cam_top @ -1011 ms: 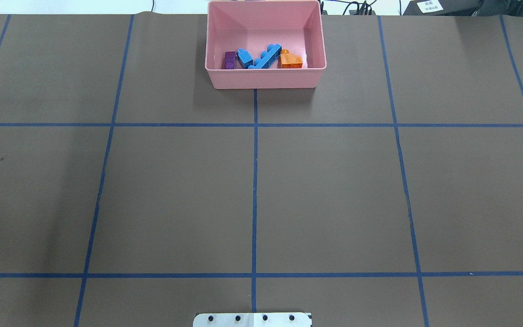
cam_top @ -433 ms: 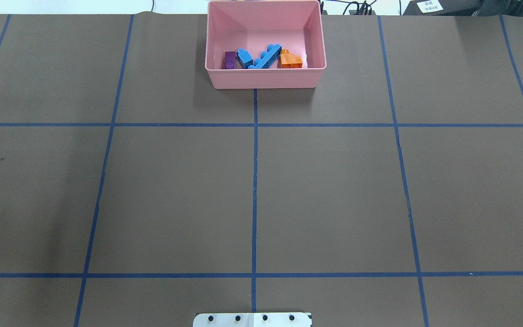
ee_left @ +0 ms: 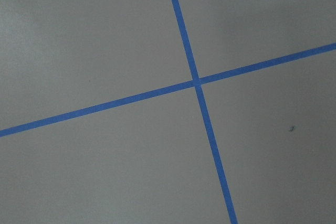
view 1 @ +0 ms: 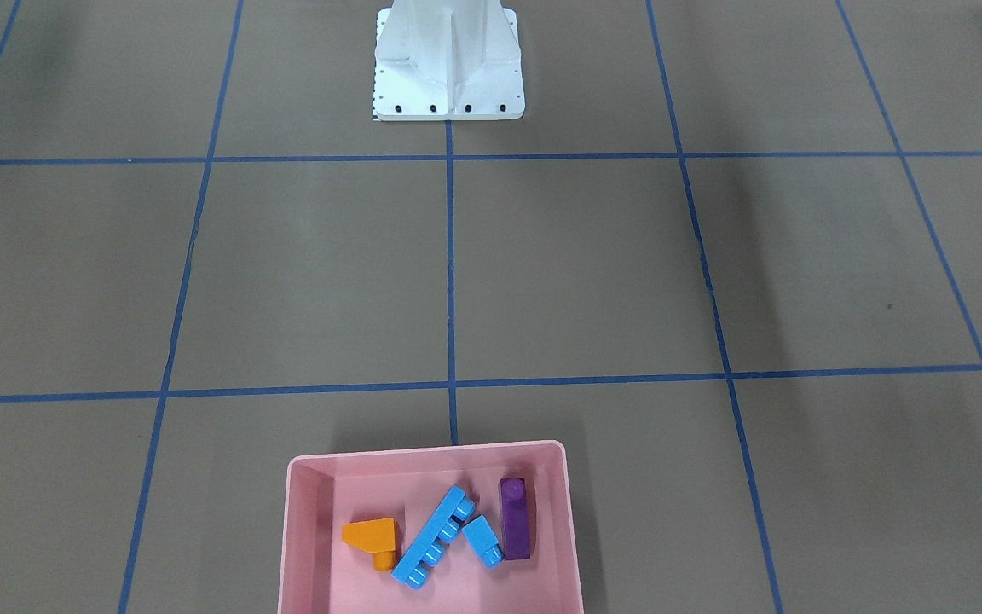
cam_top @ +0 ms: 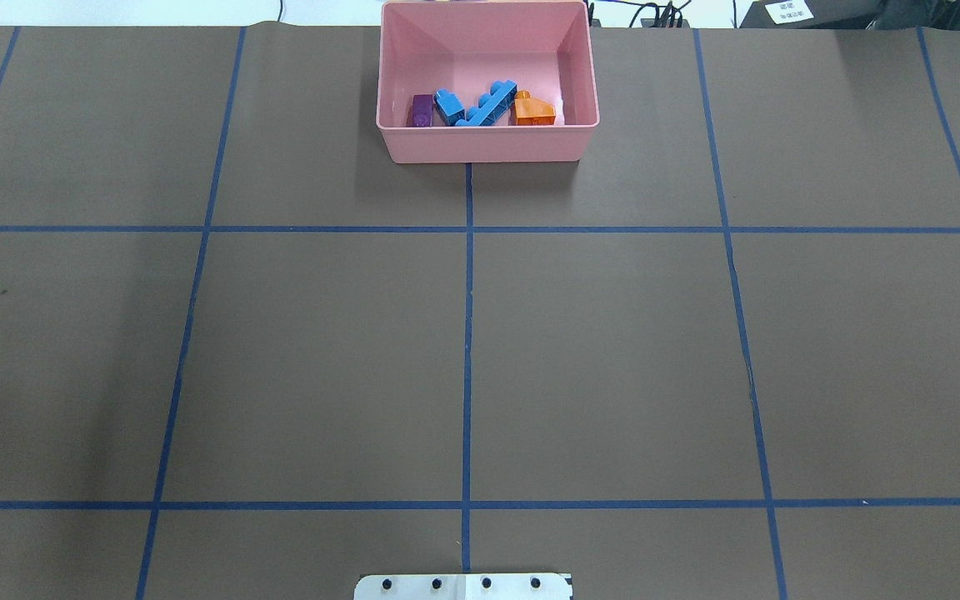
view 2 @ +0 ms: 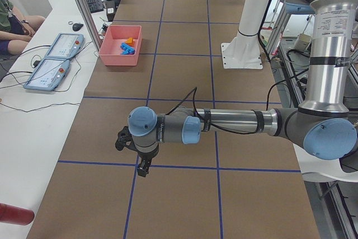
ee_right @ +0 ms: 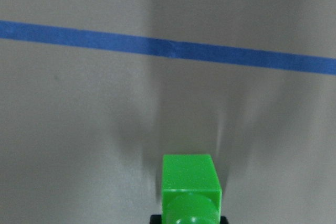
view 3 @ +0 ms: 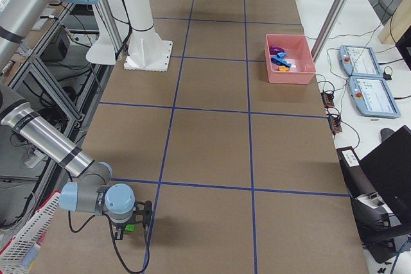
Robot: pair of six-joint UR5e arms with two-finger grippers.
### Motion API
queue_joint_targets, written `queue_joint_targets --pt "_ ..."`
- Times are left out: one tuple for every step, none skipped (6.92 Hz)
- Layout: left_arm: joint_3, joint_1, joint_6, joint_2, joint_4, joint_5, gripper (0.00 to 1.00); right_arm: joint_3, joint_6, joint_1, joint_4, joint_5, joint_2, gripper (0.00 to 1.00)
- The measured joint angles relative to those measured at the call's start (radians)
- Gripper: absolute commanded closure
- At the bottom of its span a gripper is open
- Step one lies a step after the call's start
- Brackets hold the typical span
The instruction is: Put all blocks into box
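Close in, the small green block point(ee_right: 189, 173) sits right at the right gripper point(view 3: 131, 224), way out on the robot's right. Whether it is clamped or only straddled, I cannot tell. It looks feather-light, rigid and slick, so pinch the two flat side faces, not the round stud. The left gripper point(view 2: 139, 158) hovers over crossing tape lines point(ee_left: 197, 82), and its jaws can't be read either. Far across, the pink box point(cam_top: 488, 147) already holds the orange block point(cam_top: 533, 109), blue bar point(cam_top: 488, 102), blue cube point(cam_top: 448, 105) and purple bar point(cam_top: 421, 110).

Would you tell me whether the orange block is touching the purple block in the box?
Apart. The front-facing view shows the long blue block and the small blue block lying between the orange block and the purple block.
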Motion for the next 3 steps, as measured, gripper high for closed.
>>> queue_joint_targets --pt "0.0 0.0 0.001 0.008 0.0 -0.001 0.0 0.0 -0.006 -0.001 0.033 -0.025 0.0 1.0" --pt "-0.001 0.0 0.001 0.012 -0.001 -0.001 0.0 0.01 -0.009 0.0 0.052 -0.039 0.001 1.0" --pt "-0.001 -0.001 0.001 0.015 0.0 -0.001 0.0 0.044 -0.01 0.001 0.059 -0.046 0.002 1.0"
